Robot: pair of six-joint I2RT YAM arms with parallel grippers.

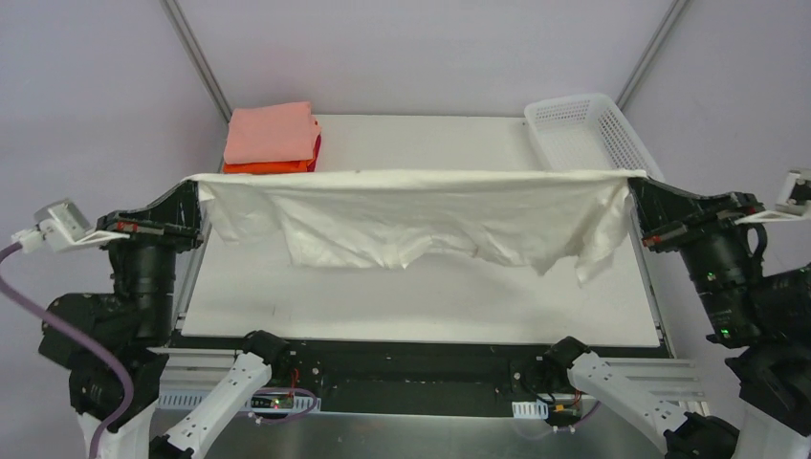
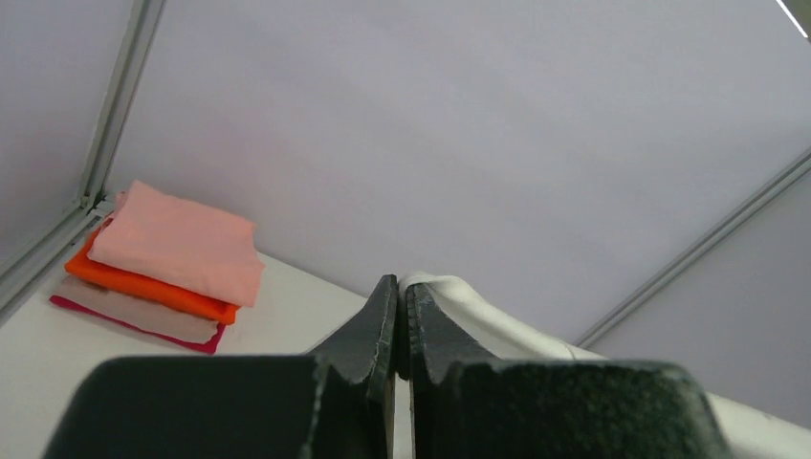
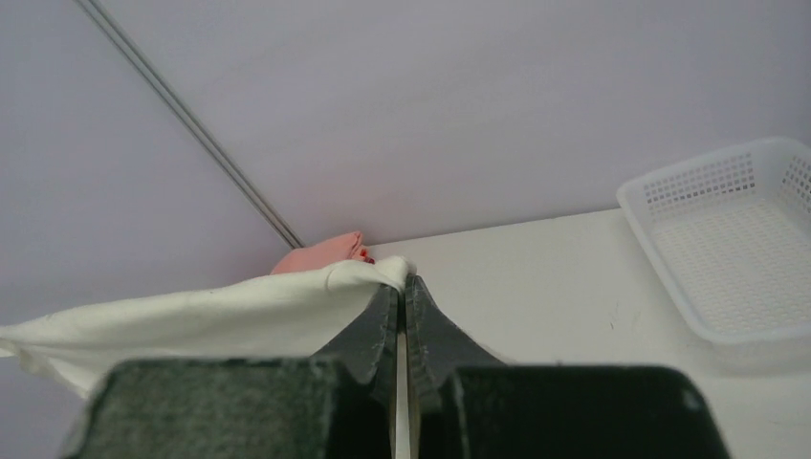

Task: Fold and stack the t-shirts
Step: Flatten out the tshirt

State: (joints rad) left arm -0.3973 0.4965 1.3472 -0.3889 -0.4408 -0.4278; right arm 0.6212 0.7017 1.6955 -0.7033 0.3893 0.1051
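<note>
A large cream-white t-shirt hangs stretched in the air between my two grippers, its top edge taut and its lower part drooping above the table. My left gripper is shut on the shirt's left end; the cloth runs off to the right of its tips. My right gripper is shut on the right end, where the cloth drapes left from its tips. A stack of folded t-shirts, salmon-pink on top over orange, white and crimson, lies at the table's far left corner.
A white plastic lattice basket stands at the far right corner of the white table, also seen in the right wrist view. Grey walls with metal frame bars close in the back and sides.
</note>
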